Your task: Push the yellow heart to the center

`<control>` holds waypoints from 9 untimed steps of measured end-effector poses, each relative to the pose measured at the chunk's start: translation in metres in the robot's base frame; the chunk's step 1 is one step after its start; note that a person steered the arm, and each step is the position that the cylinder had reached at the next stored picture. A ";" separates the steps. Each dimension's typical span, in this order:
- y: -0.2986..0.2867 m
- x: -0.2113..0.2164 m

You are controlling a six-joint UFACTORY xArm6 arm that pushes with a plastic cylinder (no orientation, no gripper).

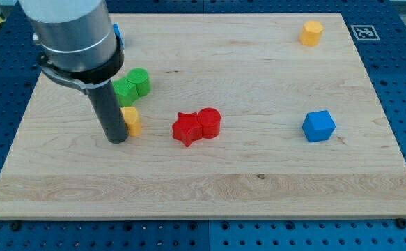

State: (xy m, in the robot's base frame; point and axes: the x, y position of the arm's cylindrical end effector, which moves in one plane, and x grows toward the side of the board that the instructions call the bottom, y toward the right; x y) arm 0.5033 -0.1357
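Note:
A yellow block [131, 120], partly hidden so its shape is unclear, sits on the wooden board [258, 181] left of the middle. My tip [116, 139] stands right against its left side. A red star [186, 129] and a red cylinder [209, 123] touch each other just right of the yellow block, near the board's middle.
Two green blocks [133, 85] sit just above the yellow one, partly behind the rod. A yellow hexagonal block [312, 32] is at the top right, a blue cube [318, 126] at the right. A blue block [118, 33] peeks out behind the arm at top left.

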 end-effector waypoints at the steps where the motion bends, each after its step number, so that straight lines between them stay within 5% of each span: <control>1: 0.001 -0.010; 9: 0.051 -0.075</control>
State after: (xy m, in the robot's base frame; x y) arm 0.4282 -0.0847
